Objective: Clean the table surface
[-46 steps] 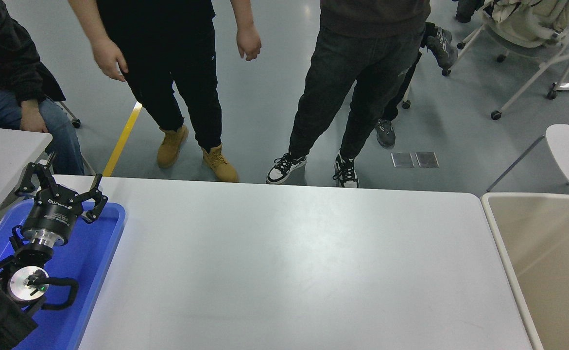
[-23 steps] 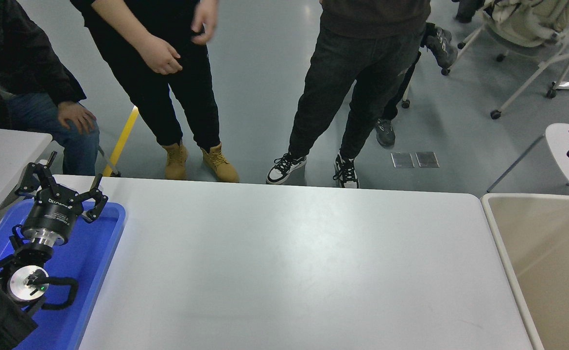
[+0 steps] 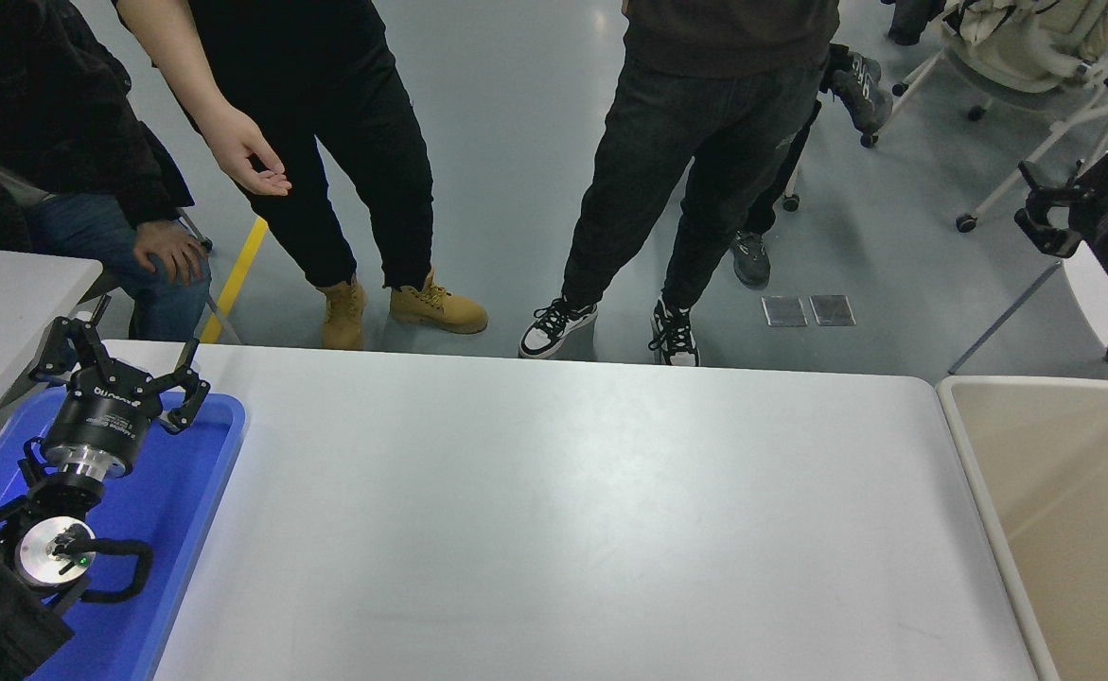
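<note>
— Grey floor runs along the far side, where people stand at twelve o'clock. What lies on our side?

— Mostly the table surface (image 3: 554, 511), wide and white, its long axis running from nine to three o'clock. I see no cloth or litter on it.

— Where are the arms?

— The left gripper (image 3: 118, 364) sits parked at nine o'clock over the blue tray (image 3: 189, 530), fingers spread, holding nothing. The right gripper (image 3: 1074, 194) is raised at about two o'clock, beyond the table's right end and above the floor near a wheeled chair (image 3: 1017, 57). Its fingers seem apart, and nothing is visible between them.

— So which way must it go?

— From that gripper the tabletop lies toward eight o'clock, down and to the left. I judge the right arm to be the one at work.

— Anything in its path?

— A beige bin (image 3: 1064, 530) touches the table's right end at four o'clock, beside the gripper's way to the tabletop, not in it. One person's hand (image 3: 255, 165) hangs open at eleven o'clock, well apart from the table.
</note>
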Controlling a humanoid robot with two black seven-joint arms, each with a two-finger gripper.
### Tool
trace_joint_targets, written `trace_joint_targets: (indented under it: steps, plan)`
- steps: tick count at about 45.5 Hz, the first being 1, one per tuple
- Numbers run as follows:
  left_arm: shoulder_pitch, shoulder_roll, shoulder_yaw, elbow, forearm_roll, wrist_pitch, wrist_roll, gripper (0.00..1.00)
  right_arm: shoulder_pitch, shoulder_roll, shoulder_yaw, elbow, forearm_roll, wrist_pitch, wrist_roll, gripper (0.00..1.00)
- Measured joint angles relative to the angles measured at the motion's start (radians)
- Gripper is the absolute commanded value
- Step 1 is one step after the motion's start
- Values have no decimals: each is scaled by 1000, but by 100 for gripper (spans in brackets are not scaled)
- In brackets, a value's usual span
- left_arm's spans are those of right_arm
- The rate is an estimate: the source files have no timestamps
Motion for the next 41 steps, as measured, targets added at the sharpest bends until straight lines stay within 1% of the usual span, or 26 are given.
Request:
trace_joint_targets:
  steps: [7, 18, 41]
  plan:
    - [0, 0, 0, 0, 0, 0, 0, 100, -46, 47, 22, 7, -6, 2, 30, 100]
    - [0, 0, 0, 0, 0, 0, 0, 100, -83, 98, 52, 11, -10, 3, 47, 100]
    - [0, 0, 0, 0, 0, 0, 0, 100, -102, 118, 76, 13, -11, 3, 56, 100]
